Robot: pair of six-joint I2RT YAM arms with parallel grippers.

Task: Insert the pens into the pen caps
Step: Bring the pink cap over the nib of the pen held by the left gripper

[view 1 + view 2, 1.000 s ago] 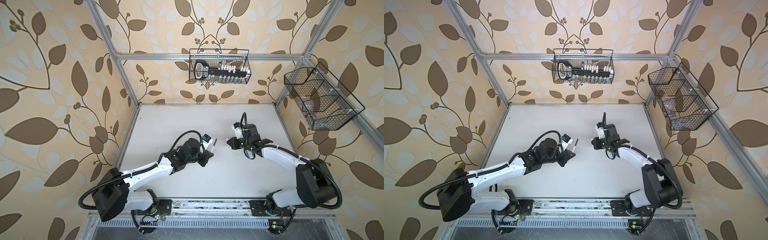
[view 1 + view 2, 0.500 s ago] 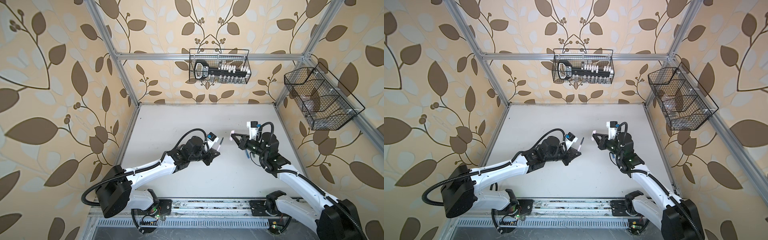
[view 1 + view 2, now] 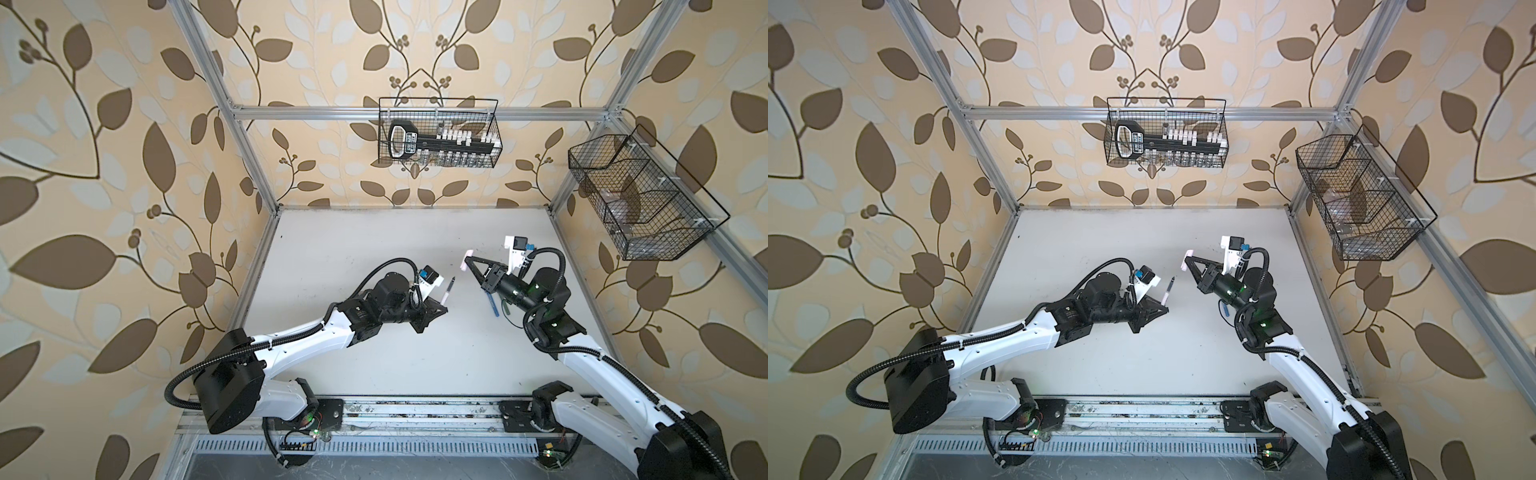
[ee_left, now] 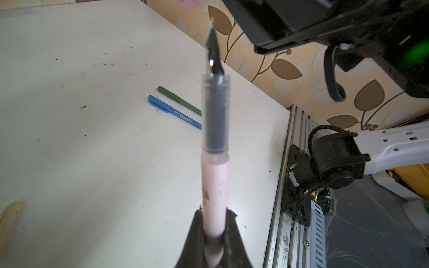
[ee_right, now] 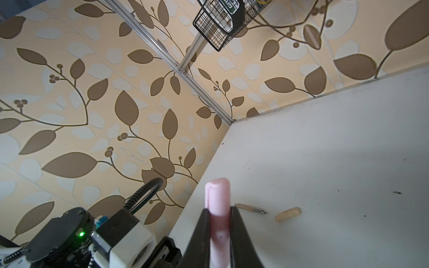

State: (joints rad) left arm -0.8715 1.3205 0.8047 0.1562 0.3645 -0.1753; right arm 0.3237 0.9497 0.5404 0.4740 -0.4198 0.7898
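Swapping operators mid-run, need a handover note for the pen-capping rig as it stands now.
Left gripper: shut on the pink pen, nib exposed.
Right gripper: shut on the pink cap; pen and cap are apart in the air.
Table: blue pen and green pen lie side by side, both look capped. Tan pen and tan cap lie apart.
Left to do: cap pink, then tan.

**White Table, Four Things Laid on It**

A white table [image 3: 374, 257] flecked with dark marks was seen. A blue pen [image 4: 174, 112] and a green pen [image 4: 178, 101] were laid side by side. Elsewhere a tan pen [image 5: 249, 208] was laid uncapped, tip toward a tan cap [image 5: 287, 214], not touching.
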